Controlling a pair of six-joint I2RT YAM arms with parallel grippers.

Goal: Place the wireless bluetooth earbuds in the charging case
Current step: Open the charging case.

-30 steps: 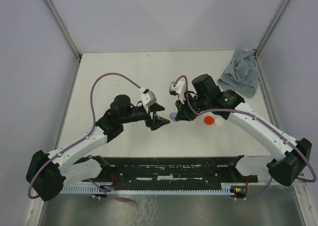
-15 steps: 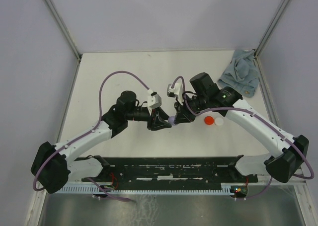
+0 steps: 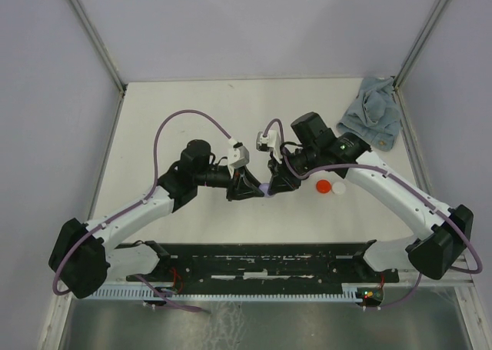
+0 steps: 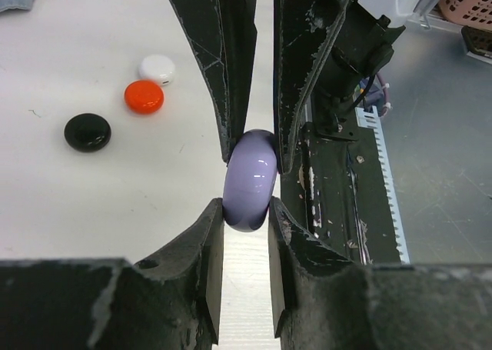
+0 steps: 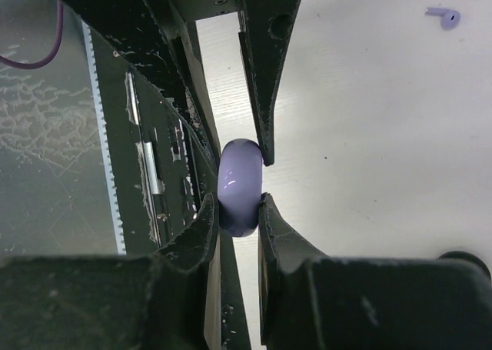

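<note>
Left gripper: mine stood spread at 9 o'clock of the case a second ago. Now it is pressed in, pinching the case's rim.
Lilac case: stands on edge at mid-table, held between both grippers, seemingly lifted clear, though I can't be sure.
Right gripper: clamped on the same case from 3 o'clock, as before.
Meaning: I now have a two-handed hold, and I judge opening the lid comes next.
Red disc: lies at 3 o'clock of the case.
Lilac earbud: lies loose on the table at 1 o'clock in the right wrist view, not yet inserted.
</note>
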